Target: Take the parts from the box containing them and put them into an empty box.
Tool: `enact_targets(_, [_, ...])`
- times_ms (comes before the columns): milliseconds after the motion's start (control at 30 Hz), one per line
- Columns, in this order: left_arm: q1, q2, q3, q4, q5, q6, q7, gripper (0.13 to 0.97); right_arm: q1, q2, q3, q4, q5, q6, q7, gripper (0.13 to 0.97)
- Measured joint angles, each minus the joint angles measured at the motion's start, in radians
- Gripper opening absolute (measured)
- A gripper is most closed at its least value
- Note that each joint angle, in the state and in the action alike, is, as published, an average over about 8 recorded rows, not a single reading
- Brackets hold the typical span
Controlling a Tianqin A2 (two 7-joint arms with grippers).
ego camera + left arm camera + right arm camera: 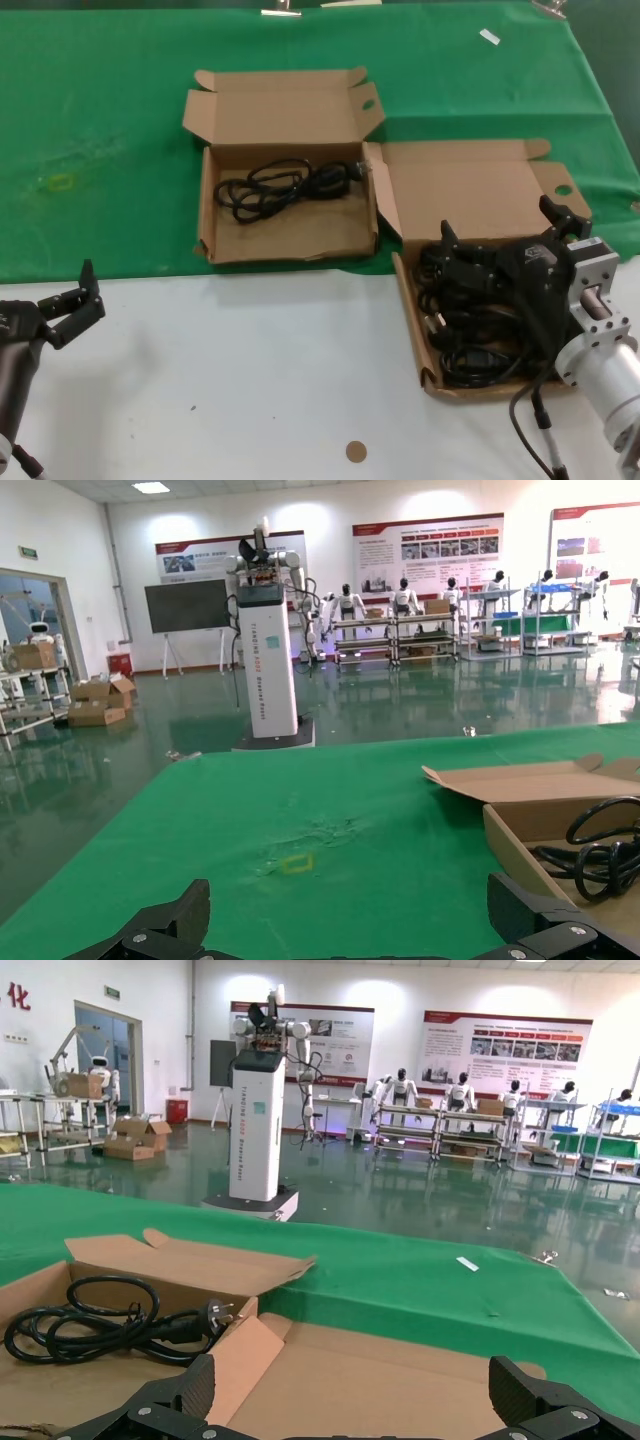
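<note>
Right end effector (500,235) hovers over the cables (470,320) piled in the near box (412,330), fingers spread, holding nothing. Far box (205,200) has one cable (285,186). Left end effector (78,300) parked, open. Next: descend, pinch one coil.

1. The right claw (500,240) is matte black with angular fingers and a faint pale marking on its housing.
2. Behind it sits a silver, ribbed metal wrist with a black cable looping beneath.
3. The left claw (80,297) is black on a dark rounded forearm.
</note>
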Motion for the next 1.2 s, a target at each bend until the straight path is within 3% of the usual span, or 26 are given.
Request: enact_targets(1200, [0.0,0.0,0.0,0.0,0.0,0.0,0.0,0.966,0.0,0.0,0.0,0.0,0.0,0.0,0.0,0.966])
